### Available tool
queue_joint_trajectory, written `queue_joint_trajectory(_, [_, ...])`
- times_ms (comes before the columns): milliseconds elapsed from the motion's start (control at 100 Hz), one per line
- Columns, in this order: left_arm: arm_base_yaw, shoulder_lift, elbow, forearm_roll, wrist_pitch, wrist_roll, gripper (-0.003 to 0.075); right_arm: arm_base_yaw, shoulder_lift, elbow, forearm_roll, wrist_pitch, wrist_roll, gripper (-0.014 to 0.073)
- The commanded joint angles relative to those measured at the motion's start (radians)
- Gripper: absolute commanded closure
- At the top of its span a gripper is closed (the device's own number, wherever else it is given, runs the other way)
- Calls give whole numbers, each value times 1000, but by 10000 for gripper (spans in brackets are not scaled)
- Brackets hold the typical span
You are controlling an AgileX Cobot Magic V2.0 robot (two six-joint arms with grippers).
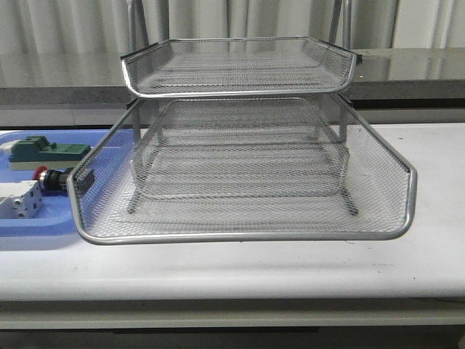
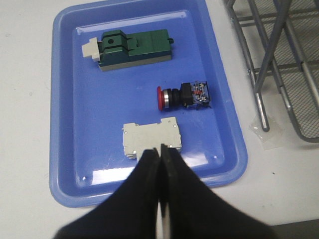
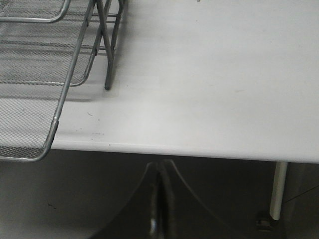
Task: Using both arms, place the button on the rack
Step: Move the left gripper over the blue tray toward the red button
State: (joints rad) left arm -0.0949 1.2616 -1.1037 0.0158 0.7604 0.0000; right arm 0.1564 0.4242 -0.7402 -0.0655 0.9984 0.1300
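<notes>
- A white table [image 1: 240, 265] fills the lower half of the front view; grey curtains hang behind it.
- The rack [image 1: 240, 167], a silver wire-mesh letter tray with stacked tiers, dominates the centre of the front view; every tier that shows holds nothing.
- A flat blue tray [image 2: 70, 149] sits at the left edge of the front view, just beside the rack; in the left wrist view it fills the left and centre of the frame.
- On that tray lie three parts: a green block [image 2: 134, 49] toward the upper centre; a white-grey block [image 2: 152, 138] near the middle; the button [image 2: 184, 97], red-headed and lying on its side, between them and slightly right.
- The left gripper [image 2: 159, 154], at the bottom centre, has its black fingers pressed together, holding nothing, its tips over the white-grey block.
- The right gripper [image 3: 159, 174], bottom centre of its own view, is likewise closed and empty, off the table's near edge.
- Judging by this, nothing is done; picking up the button and setting it on the rack remain.
</notes>
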Motion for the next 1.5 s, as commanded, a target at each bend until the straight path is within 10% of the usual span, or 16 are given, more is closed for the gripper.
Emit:
queue_joint_trajectory(0, [1, 25, -56, 4, -34, 19, 710, -3, 7, -29, -19, -61, 2, 703])
queue_joint_trajectory(340, [1, 92, -63, 4, -23, 63, 12, -3, 7, -29, -19, -61, 2, 703])
queue_joint_trajectory(690, [1, 92, -65, -16, -85, 71, 70, -3, 7, -29, -19, -61, 2, 703])
queue_joint_trajectory(1490, [1, 691, -694, -114, 318, 873, 70, -3, 7, -29, -19, -61, 2, 703])
